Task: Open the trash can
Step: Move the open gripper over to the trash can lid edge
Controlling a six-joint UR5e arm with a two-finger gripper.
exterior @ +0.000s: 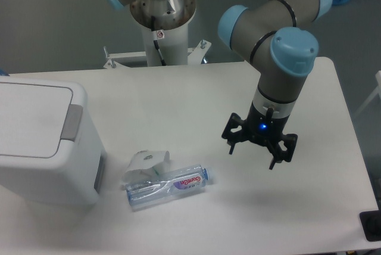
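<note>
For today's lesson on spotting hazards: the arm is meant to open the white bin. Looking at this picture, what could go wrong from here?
1. The crushed bottle and crumpled paper lie between the gripper and the trash can; a low sweep could knock them.
2. The grey push tab is narrow and on the lid's edge; the open fingers may miss or slip off.

The white counter (196, 94) carries three items. The trash can (41, 142) stands far left of the fingers (233, 145). A crushed bottle (168, 187) and crumpled white paper (146, 164), touching, lie between them.
</note>
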